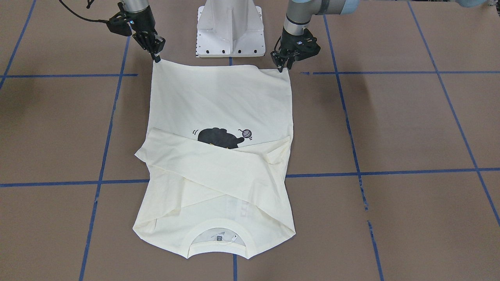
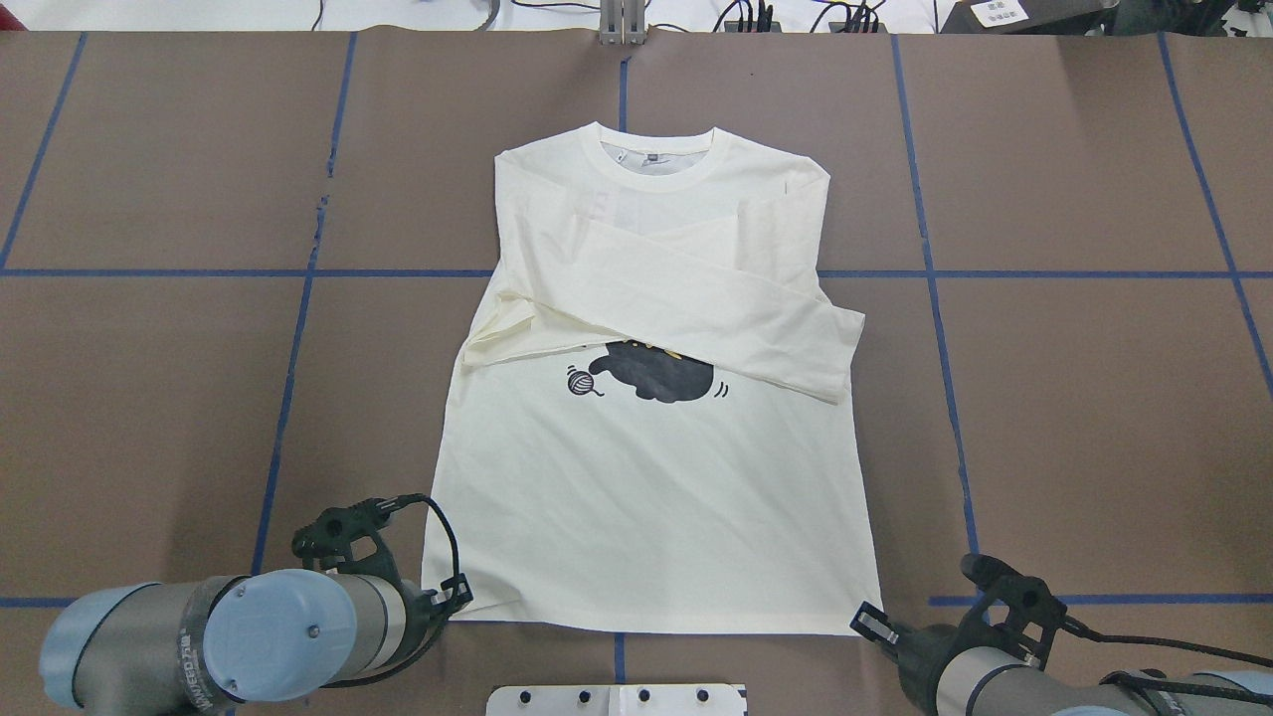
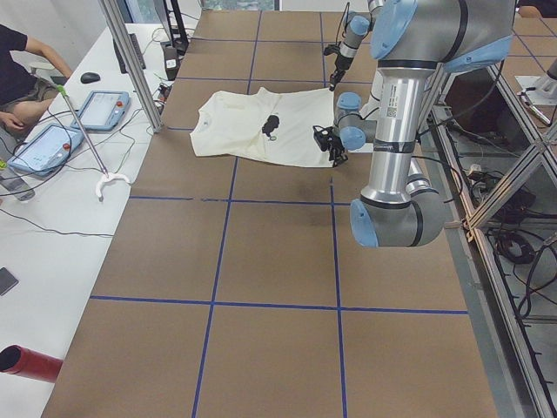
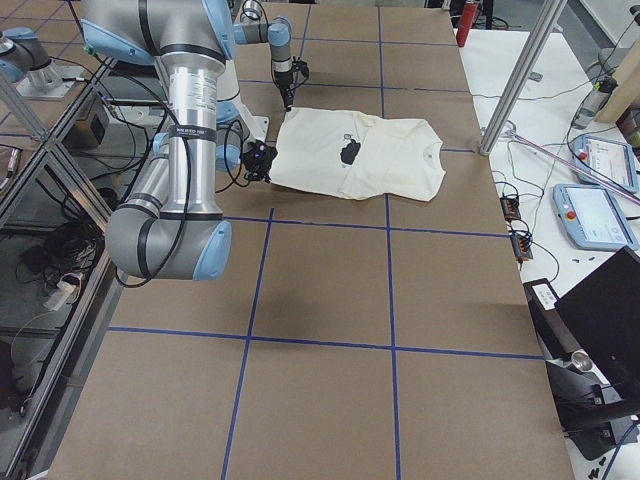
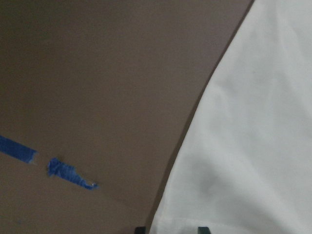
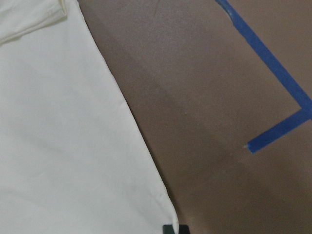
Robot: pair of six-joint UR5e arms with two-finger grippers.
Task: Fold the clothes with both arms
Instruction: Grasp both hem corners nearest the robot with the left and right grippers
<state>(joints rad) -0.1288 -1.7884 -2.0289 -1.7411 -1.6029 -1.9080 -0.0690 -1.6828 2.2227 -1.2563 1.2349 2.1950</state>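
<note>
The cream shirt (image 1: 218,97) lies flat with the cat print (image 2: 651,376) up, both sleeves crossed over the chest and the neckline (image 2: 656,169) on the far side from me. My left gripper (image 1: 284,68) is down at one hem corner. In the left wrist view its fingertips (image 5: 140,229) stand a little apart, with the shirt's corner (image 5: 243,146) between them. My right gripper (image 1: 157,58) has its tips together on the other hem corner (image 6: 168,217) and looks shut on the cloth.
The white pedestal base (image 1: 229,27) stands just behind the hem, between the two arms. Blue tape lines (image 2: 298,338) cross the brown table. In the exterior left view a person (image 3: 22,74) sits at a side desk with tablets (image 3: 104,109).
</note>
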